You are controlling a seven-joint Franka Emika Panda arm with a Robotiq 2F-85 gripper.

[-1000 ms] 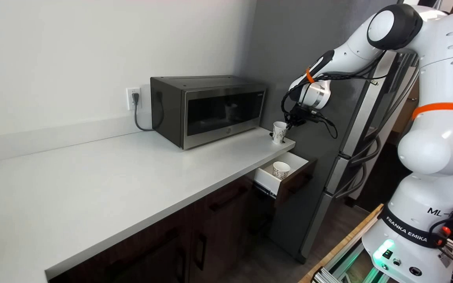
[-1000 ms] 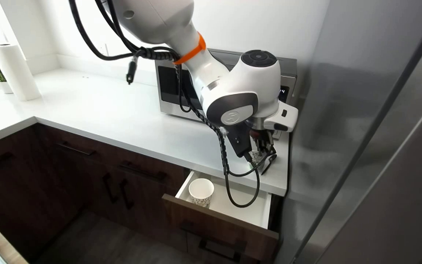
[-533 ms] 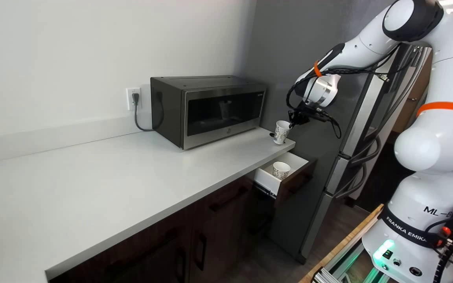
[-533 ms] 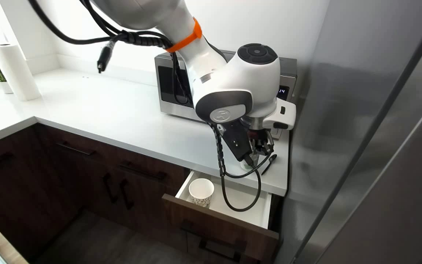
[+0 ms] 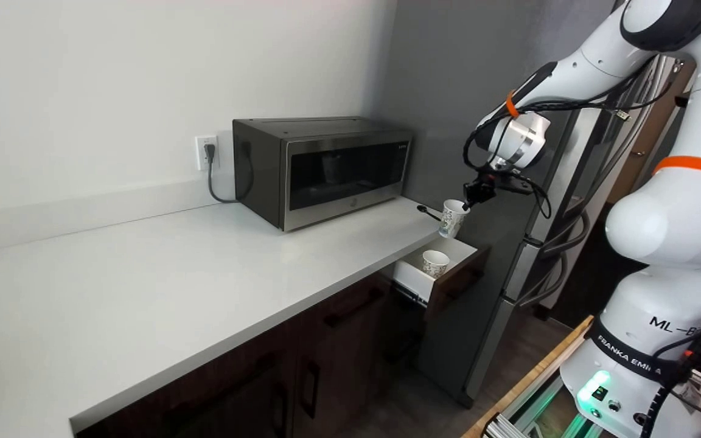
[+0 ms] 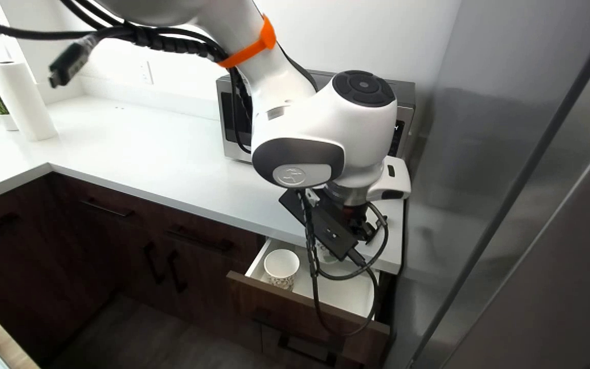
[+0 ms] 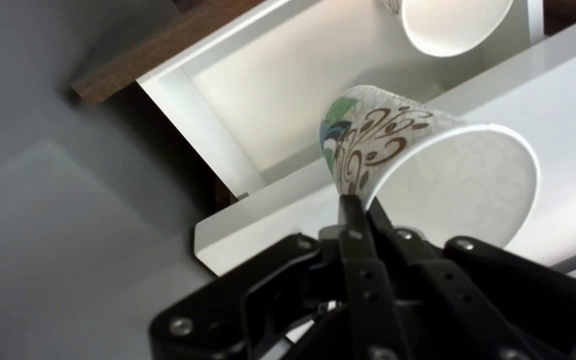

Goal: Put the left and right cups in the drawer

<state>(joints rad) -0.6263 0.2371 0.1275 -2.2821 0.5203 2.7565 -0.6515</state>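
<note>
My gripper [image 7: 363,202] is shut on the rim of a white cup [image 7: 383,140] with a brown, green and blue print. In an exterior view this cup [image 5: 452,220], slightly tilted, hangs from the gripper [image 5: 467,205] near the counter's end. In an exterior view the held cup [image 6: 324,253] is mostly hidden by the arm and its cable, above the drawer's back edge. The drawer [image 6: 343,298] is open, pale inside with a brown front. A like printed cup [image 6: 281,267] stands upright in it, at the left in that view; it also shows in the wrist view [image 7: 450,22].
A white counter [image 5: 204,292] lies above and behind the drawer. A grey-black microwave [image 5: 344,173] stands on it. A black spoon [image 5: 428,212] lies near the counter's end. A grey fridge side [image 6: 479,154] rises close beside the drawer. A cable loop [image 6: 378,287] hangs over the drawer.
My gripper has carried the cup from the counter's end outward past its front edge, towards the drawer, and the cup has tilted. The drawer and the cup inside have not moved.
</note>
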